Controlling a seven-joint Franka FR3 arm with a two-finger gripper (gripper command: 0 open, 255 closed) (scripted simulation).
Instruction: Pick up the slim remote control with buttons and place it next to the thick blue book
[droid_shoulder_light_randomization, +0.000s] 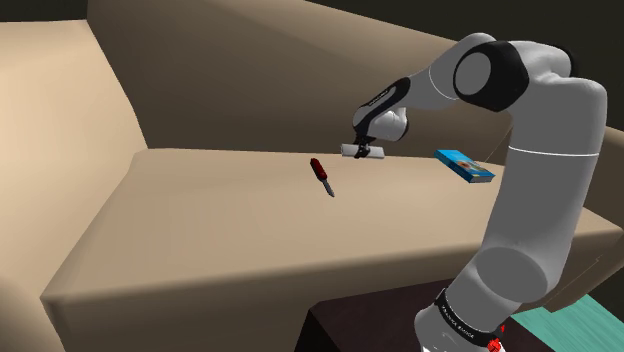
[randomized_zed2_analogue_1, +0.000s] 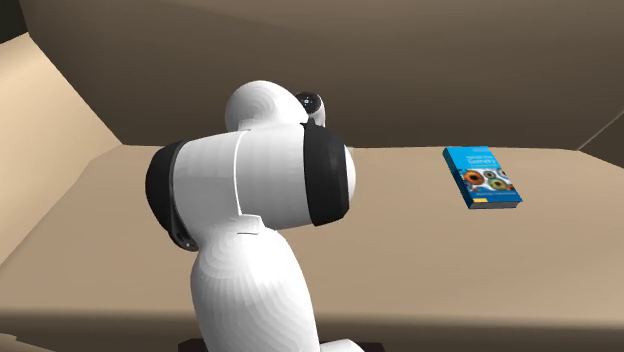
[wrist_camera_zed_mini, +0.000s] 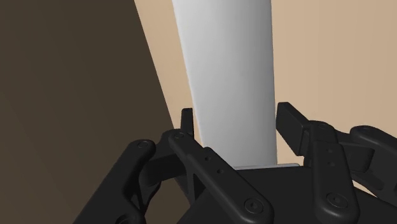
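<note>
1. Shoulder view: a broad tan cushioned seat spreads across the middle of the frame, with a darker backrest rising along the top. The white arm with dark joints climbs from the lower right corner and bends over toward the upper middle.
2. In that same view the black two-finger claw hangs a little right of centre in the upper half. The slim pale grey remote control lies crosswise at its tips, close to where the seat meets the backrest. I cannot tell whether the remote rests on the seat or is clear of it.
3. A small red-handled tool with a dark tip lies on the seat just left of and below the remote, apart from it. The thick blue book lies flat toward the right of the frame, well apart from the remote and just beside the arm's upright link.
4. Second exterior view: the arm's white bulk stands in the centre-left foreground. The blue book lies flat on the tan seat in the upper right, with coloured circles on its cover.
5. Wrist view: the remote shows as a plain grey slab running from the top edge down between the fingers.
6. The claw is drawn in to the remote's width, one finger against each long side, gripping it. Tan seat shows at the right of the frame and a dark brown surface at the left.
</note>
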